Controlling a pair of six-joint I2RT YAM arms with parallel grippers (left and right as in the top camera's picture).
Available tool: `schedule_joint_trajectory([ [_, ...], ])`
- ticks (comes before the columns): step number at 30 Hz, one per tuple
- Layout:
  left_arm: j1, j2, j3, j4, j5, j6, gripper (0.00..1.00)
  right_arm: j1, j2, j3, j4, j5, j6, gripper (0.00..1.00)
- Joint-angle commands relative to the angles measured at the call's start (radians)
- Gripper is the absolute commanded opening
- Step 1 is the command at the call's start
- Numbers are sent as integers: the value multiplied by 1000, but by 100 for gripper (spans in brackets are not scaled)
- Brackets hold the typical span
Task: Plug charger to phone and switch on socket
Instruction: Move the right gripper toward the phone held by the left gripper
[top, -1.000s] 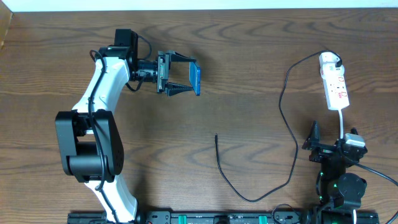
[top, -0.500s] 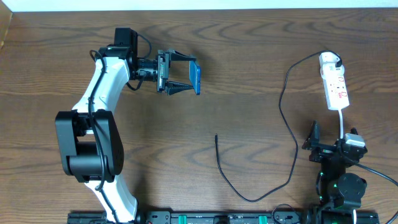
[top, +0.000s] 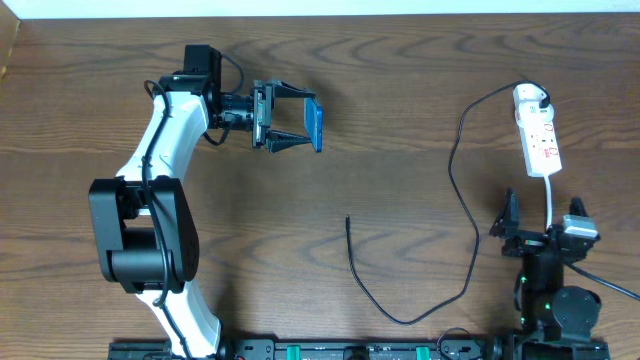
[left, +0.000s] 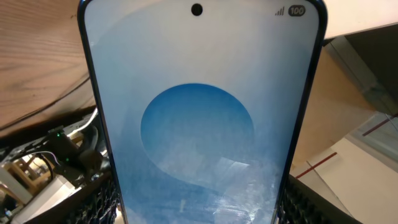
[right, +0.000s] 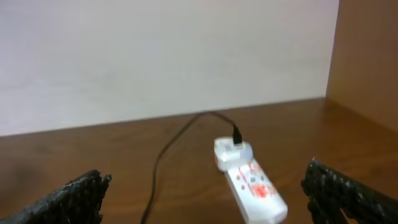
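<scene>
- The left gripper (top: 300, 127) is clamping the phone (top: 315, 127) across its width. It is holding it up on edge over the far middle part of the table (top: 400, 60), screen facing the wrist camera.
- That hold is probably leaving one short end free for plugging in, though the port end is not showing in any view.
- The charger (top: 455, 170) is lying loose between the arms, its tip resting mid-table and well apart from the phone.
- Its black plug is already sitting in the far end of the socket (top: 540, 135), so only the tip end is needing a fetch.
- The socket is lying flat at far right, directly ahead of the right gripper (top: 543, 212).
- That gripper's fingers are standing wide apart with nothing between them. I judge it free to go for the tip or the switch.
- The switch is showing too small to read.
</scene>
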Motion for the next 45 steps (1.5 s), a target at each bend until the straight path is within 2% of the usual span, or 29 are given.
schedule_joint_trajectory([
  [1,3,-34,27,18,-14,2,7,8,64,92,4,-56,-63,99],
  [6,3,-34,27,26,-94,-5,7,8,252,226,6,-97,-72,99],
  [11,3,-34,27,99,-183,-81,7,8,495,408,5,-172,-72,99],
  [19,3,-34,27,287,-272,-220,7,8,892,756,-74,-431,-66,99],
  [26,-13,-34,27,399,-439,-384,7,8,1205,1043,-123,-742,49,99],
  [33,-63,-34,27,508,-513,-459,7,10,1398,1142,-117,-1066,169,99],
  [40,-77,-34,27,525,-519,-462,7,9,1473,1140,-126,-1072,187,99],
  [45,-79,-34,27,546,-526,-461,7,51,1505,1140,-72,-1071,225,99],
])
